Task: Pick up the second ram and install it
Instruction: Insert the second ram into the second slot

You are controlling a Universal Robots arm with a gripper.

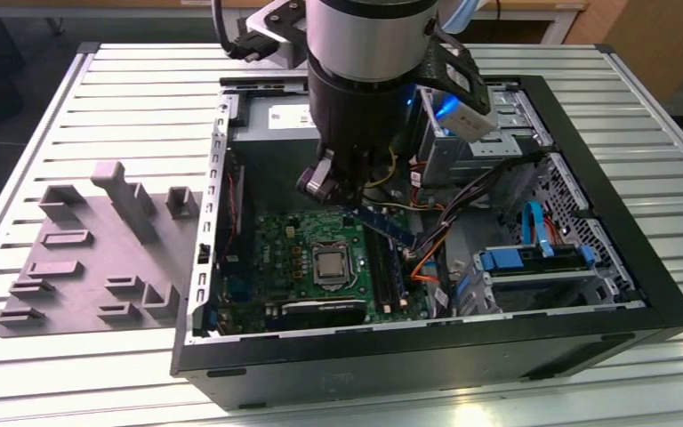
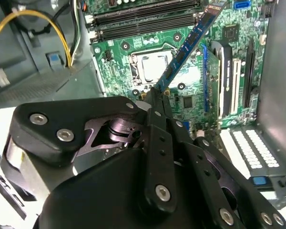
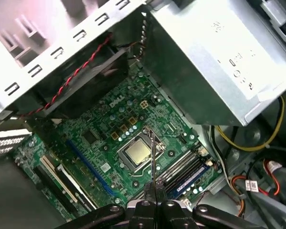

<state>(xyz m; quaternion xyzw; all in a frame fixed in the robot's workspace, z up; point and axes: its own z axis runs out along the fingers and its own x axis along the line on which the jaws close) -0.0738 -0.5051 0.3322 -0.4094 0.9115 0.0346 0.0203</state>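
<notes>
hidden bits first: in the exterior view the arm's body covers the top of the gripper point(image 1: 337, 203), and its fingertips are hard to make out against the dark case interior. in the first wrist view the second ram point(image 3: 152, 157) shows edge-on, just a thin line over the cpu socket point(image 3: 137, 152), chips not visible. in the second wrist view the gripper point(image 2: 157, 98) blocks much of the motherboard point(image 2: 190, 100) behind it, and the gripped end of the stick is buried between the fingers.

state: gripper is closed tight on 1 end of the ram point(image 2: 188, 45). the stick juts out tilted in the air above the green board, inside the open pc case point(image 1: 437, 351), near the mem slots point(image 2: 143, 16) but not seated in any.

counts: 1 arm, 1 gripper, 1 ram in the grip, 1 cpu socket, 1 board, 1 case. approx 4 long black slots, count not certain; can't tell if any holds a stick. 1 grey holder tray point(image 1: 81, 267) w/ several blocks sits on the slatted table point(image 1: 116, 80), at the exterior view's left of the case, well apart from the gripper
</notes>
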